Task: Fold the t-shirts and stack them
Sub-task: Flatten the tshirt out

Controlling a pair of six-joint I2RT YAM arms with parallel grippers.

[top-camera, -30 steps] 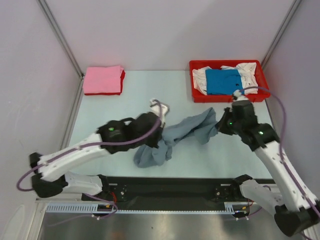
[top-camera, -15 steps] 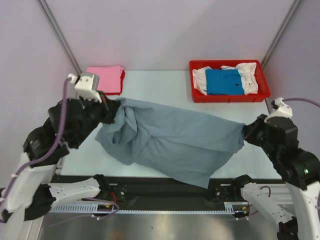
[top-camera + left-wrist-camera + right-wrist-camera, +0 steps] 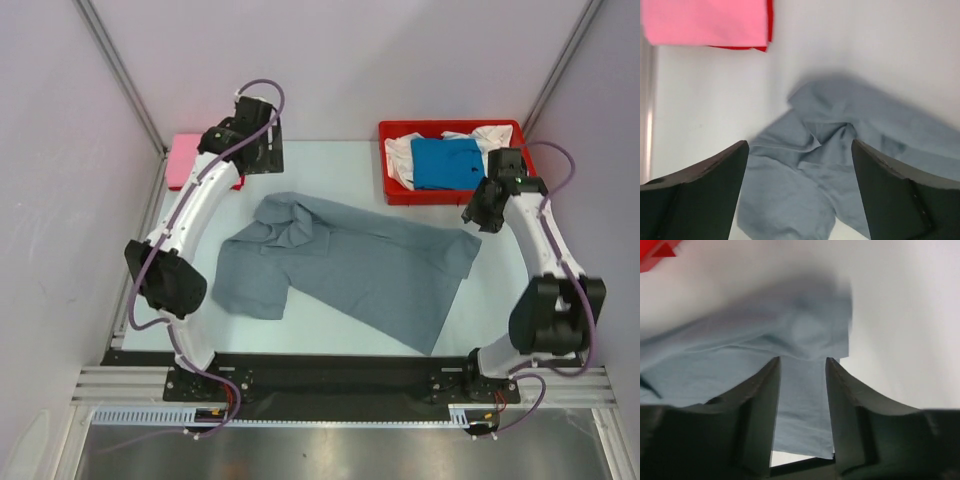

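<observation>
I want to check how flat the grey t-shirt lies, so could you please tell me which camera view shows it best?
The top external view: the whole grey t-shirt lies spread, its full outline visible. The left wrist view shows only its rumpled part; the right wrist view, blurred, only one corner.

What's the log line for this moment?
grey t-shirt: spread on table, rumpled | left hand: open, empty | right hand: open, empty | fold: not started

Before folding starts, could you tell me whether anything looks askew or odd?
The grey t-shirt lies slanted across the table, and its left end is rumpled into folds rather than flat.
</observation>
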